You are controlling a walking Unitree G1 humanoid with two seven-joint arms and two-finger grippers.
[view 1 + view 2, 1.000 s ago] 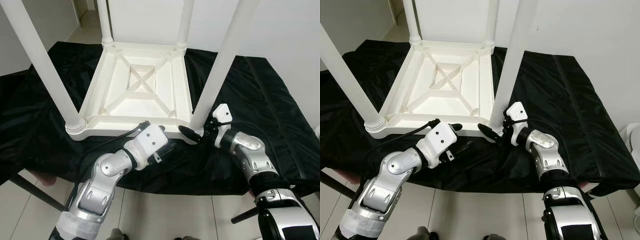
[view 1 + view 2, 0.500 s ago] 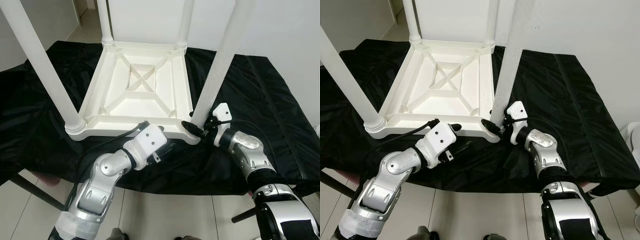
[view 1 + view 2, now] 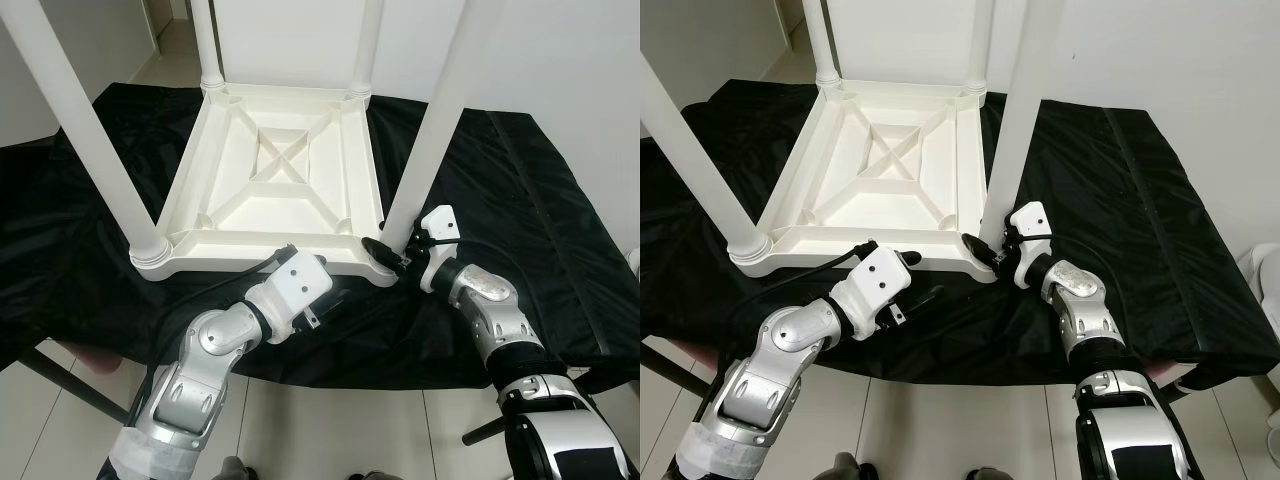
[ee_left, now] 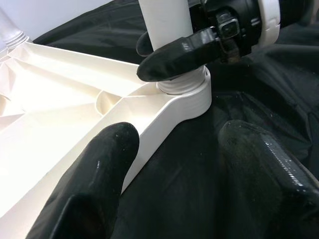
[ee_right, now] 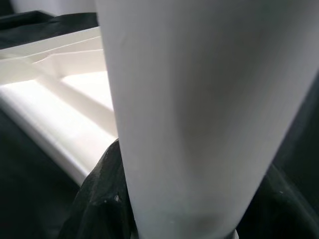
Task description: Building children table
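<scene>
Right gripper (image 3: 385, 252) clamps the table leg (image 3: 428, 140) base — left gripper (image 4: 174, 164) gapes beside, over black cloth (image 3: 520, 200).

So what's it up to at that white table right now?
Right gripper clamped on near-right leg at its socket. Left gripper open beside tabletop edge. Nothing in the way.
</scene>
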